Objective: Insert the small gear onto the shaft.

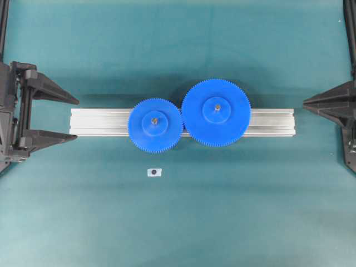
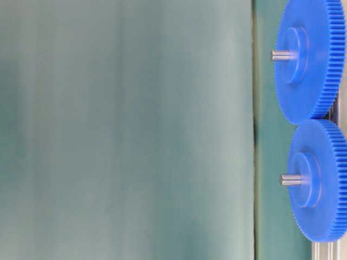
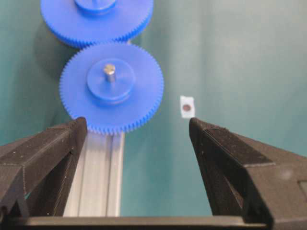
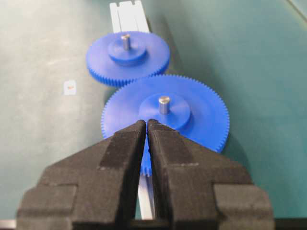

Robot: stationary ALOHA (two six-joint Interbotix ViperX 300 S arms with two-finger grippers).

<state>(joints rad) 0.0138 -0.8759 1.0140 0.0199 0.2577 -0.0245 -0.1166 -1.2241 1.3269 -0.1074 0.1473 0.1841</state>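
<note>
The small gear (image 1: 141, 131) is a blue toothed wheel sitting on the shaft (image 1: 154, 119), whose grey tip pokes up through the hub. Its teeth mesh with the larger blue gear (image 1: 233, 119) to its right. In the left wrist view the small gear (image 3: 139, 96) and shaft (image 3: 110, 72) lie just beyond my left gripper (image 3: 138, 123), which stands open and empty. Seen from overhead, the left gripper (image 1: 77, 118) is off the rail's left end. My right gripper (image 1: 305, 104) is shut on nothing at the right edge, to the right of the larger gear (image 4: 201, 120).
Both gears sit on a silver aluminium rail (image 1: 100, 122) lying across the green table. A small white tag with a dark dot (image 1: 154, 172) lies in front of the small gear. The table-level view shows the small gear (image 2: 325, 216) at a slant below the larger one.
</note>
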